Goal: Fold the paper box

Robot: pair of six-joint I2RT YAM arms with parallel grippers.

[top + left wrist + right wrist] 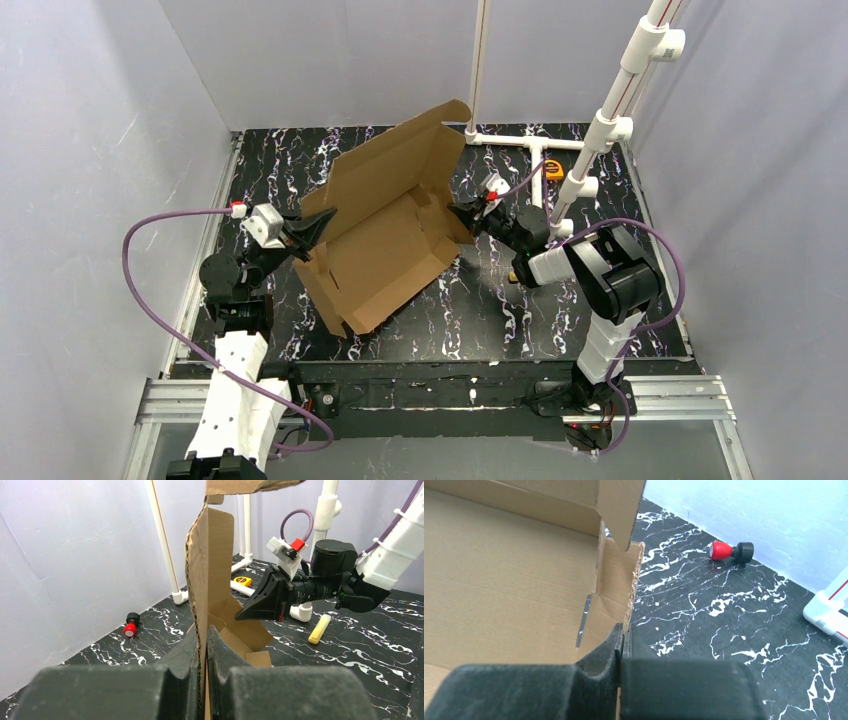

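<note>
Left gripper (318, 228), centre-left of the overhead view, pinches the left wall of the paper box (385, 240), with the cardboard edge clamped between its fingers (185, 655). Box sits mid-frame on the black marbled table (520, 310), half-formed, tall lid flap leaning toward upper centre. Right gripper (462, 212), just right of centre, is clenched on the opposite side flap. Risk: both holds are thin edge pinches, so uneven pulling could tear the corrugated edge or let a wall slip free.

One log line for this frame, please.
left gripper: shut on box edge | right gripper: shut on opposite edge | box: open, lid flap raised, not yet closed
</note>
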